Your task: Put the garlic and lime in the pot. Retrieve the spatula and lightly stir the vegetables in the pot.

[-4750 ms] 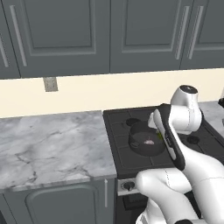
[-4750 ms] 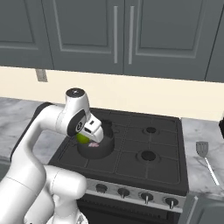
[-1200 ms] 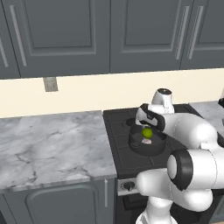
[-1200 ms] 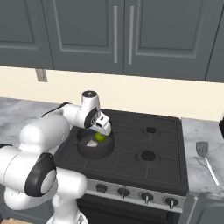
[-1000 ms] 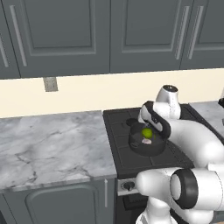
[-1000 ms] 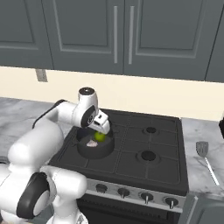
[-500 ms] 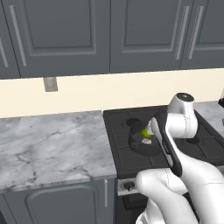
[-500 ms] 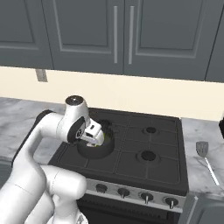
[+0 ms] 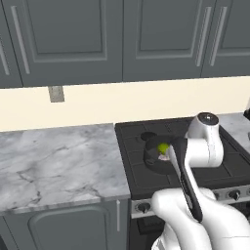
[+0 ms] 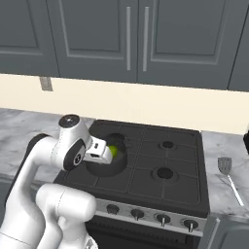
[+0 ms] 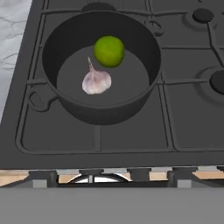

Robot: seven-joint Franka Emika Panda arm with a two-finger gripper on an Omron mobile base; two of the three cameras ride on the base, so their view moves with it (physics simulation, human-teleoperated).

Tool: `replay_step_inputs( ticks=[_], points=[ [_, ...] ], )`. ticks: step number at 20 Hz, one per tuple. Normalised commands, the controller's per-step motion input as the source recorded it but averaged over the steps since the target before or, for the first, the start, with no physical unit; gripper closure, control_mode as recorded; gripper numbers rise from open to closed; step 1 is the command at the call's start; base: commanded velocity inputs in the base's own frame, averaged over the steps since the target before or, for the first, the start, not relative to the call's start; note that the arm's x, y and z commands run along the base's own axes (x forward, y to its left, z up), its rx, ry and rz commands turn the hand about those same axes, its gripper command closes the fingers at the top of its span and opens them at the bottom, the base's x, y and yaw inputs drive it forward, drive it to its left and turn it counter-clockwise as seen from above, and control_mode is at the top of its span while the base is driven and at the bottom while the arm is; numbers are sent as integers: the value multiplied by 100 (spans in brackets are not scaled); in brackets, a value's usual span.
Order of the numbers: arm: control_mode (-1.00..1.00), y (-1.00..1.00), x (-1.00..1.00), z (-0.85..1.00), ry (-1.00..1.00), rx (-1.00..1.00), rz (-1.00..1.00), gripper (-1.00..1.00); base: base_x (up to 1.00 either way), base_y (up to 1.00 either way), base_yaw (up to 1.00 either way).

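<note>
**Below the gripper: garlic and lime lie in the pot**

Ahead of and below the gripper (image 10: 108, 151), the pot (image 11: 65, 100) stands on the front-left burner of the dark stove (image 11: 131, 135). Its jaws stand wide apart and hold nothing. Inside the pot the garlic (image 11: 96, 82) lies on the floor near the middle, its thin stem tip pointing away from the gripper. The lime (image 11: 109, 51) sits just beyond it, toward the pot's far wall, close beside the bulb; whether they touch cannot be told.

From the right base view, the gripper hovers at the pot's near-left rim, with the lime (image 10: 113, 151) just past it. From the left base view, the arm's forearm covers part of the pot (image 9: 155, 163), and the lime (image 9: 163, 148) and a sliver of garlic (image 9: 164, 157) peek out beside it.

Far to the gripper's right, across the whole stove, the spatula (image 10: 228, 177) lies flat on the marble bench (image 10: 221, 194), blade toward the wall, handle toward the front edge.
</note>
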Motion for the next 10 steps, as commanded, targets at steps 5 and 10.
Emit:
replay_step_inputs(
  ticks=[5, 10],
  points=[
    [-100, 0, -3, 0, 0, 0, 0, -100, 0, 0, 0],
    [100, 0, 0, 0, 0, 0, 0, -100, -74, -43, -1]
  ],
)
